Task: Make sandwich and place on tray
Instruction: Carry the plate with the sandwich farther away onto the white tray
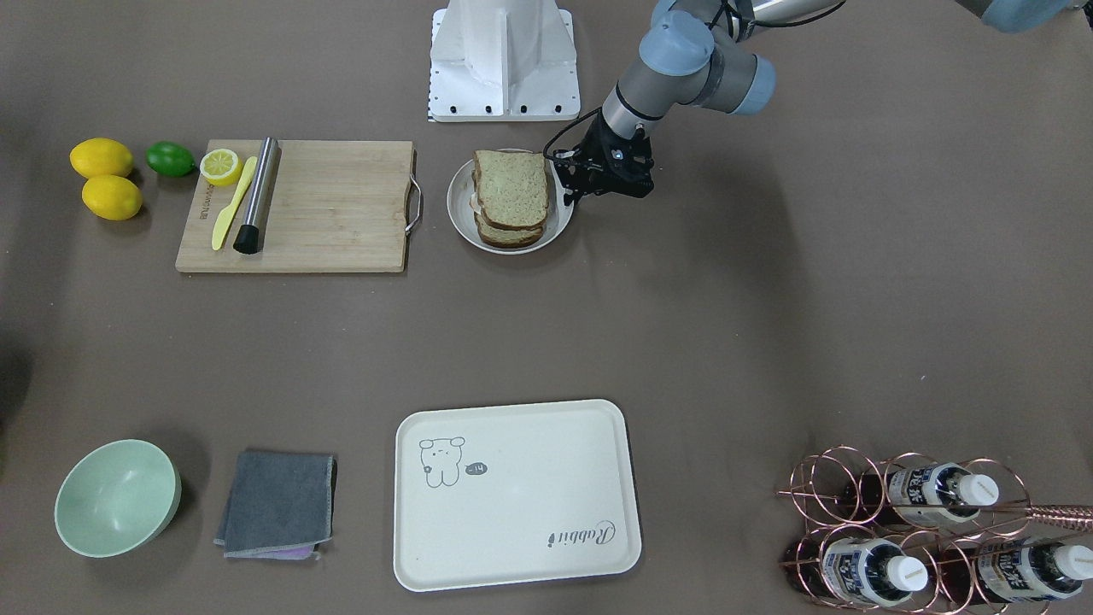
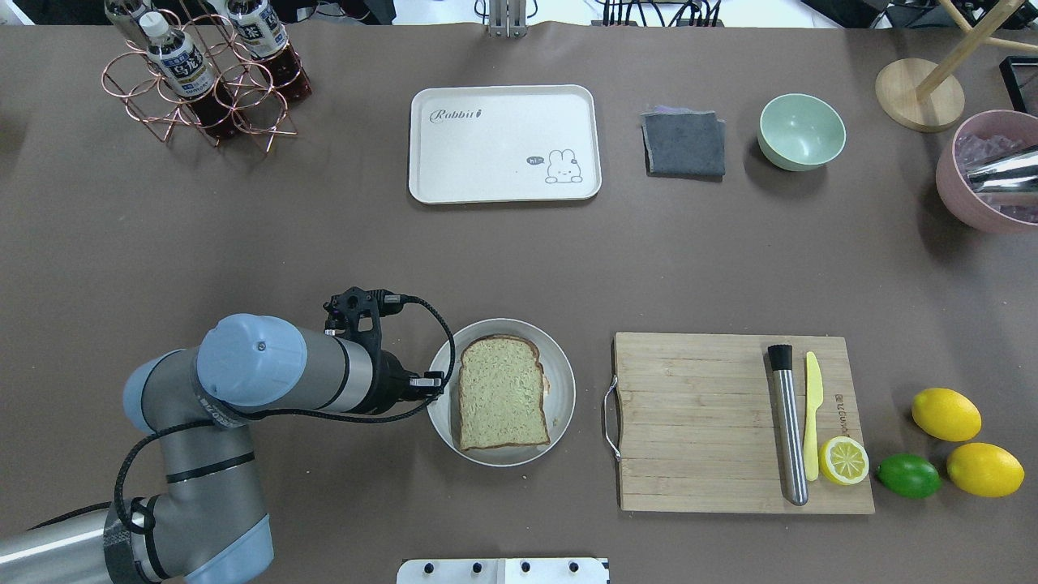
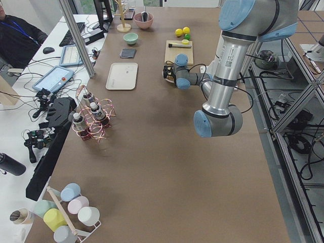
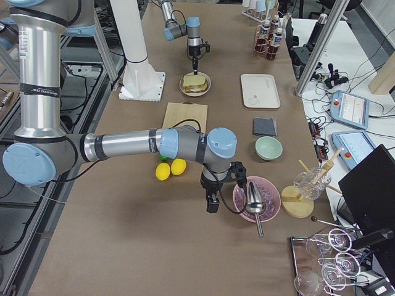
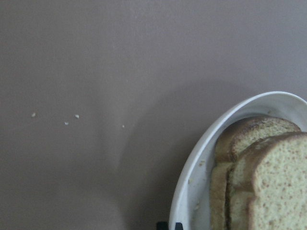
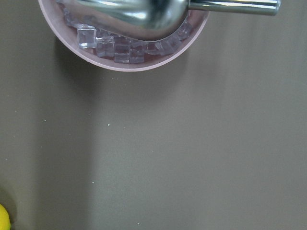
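The sandwich (image 1: pixel 512 192) is a stack of brown seeded bread slices on a round grey plate (image 1: pixel 457 212). It also shows in the overhead view (image 2: pixel 499 393) and the left wrist view (image 5: pixel 268 177). Only a sliver of egg white shows between the slices; the yolk is hidden. My left gripper (image 2: pixel 434 381) hangs at the plate's rim (image 5: pixel 201 158), beside the bread, with its jaws closed on the rim. The cream-white tray (image 1: pixel 512 521) lies bare across the table (image 2: pixel 486 154). My right gripper (image 4: pixel 212 203) shows only in the exterior right view, and it is wide open.
A wooden cutting board (image 2: pixel 697 422) holds a steel muddler (image 2: pixel 787 422), a yellow knife (image 2: pixel 812 414) and a lemon half (image 2: pixel 843 460). Two lemons and a lime lie beside it. A green bowl (image 2: pixel 801 131), a grey cloth (image 2: pixel 684 143), a bottle rack (image 2: pixel 203 81) and a pink ice bowl (image 6: pixel 144 67) with a scoop stand around.
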`<control>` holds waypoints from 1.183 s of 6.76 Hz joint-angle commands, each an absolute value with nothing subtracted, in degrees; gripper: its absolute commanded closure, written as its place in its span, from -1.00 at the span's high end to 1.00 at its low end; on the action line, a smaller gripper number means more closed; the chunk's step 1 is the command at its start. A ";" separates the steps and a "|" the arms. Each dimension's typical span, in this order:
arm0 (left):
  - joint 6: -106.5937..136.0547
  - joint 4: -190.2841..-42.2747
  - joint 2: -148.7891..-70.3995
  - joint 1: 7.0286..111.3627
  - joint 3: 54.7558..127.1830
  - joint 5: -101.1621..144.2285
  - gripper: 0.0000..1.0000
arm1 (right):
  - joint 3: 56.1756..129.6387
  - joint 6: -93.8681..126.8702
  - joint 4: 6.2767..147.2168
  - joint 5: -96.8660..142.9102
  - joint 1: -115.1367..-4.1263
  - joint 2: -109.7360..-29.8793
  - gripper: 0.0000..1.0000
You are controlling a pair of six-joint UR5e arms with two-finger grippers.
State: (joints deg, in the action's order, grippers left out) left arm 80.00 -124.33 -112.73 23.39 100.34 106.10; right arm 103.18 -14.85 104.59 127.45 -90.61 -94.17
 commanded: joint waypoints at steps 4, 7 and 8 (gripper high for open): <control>67.46 -123.92 -126.26 44.16 80.66 126.24 -1.00 | 102.92 -15.47 104.41 127.27 -90.62 -94.48 1.00; 59.79 -123.93 -142.06 51.58 56.86 131.66 -1.00 | 102.92 -15.21 104.41 127.44 -90.62 -94.48 1.00; 58.20 -124.19 -146.73 51.94 49.99 131.66 -1.00 | 102.83 -15.12 104.41 127.27 -90.62 -94.48 1.00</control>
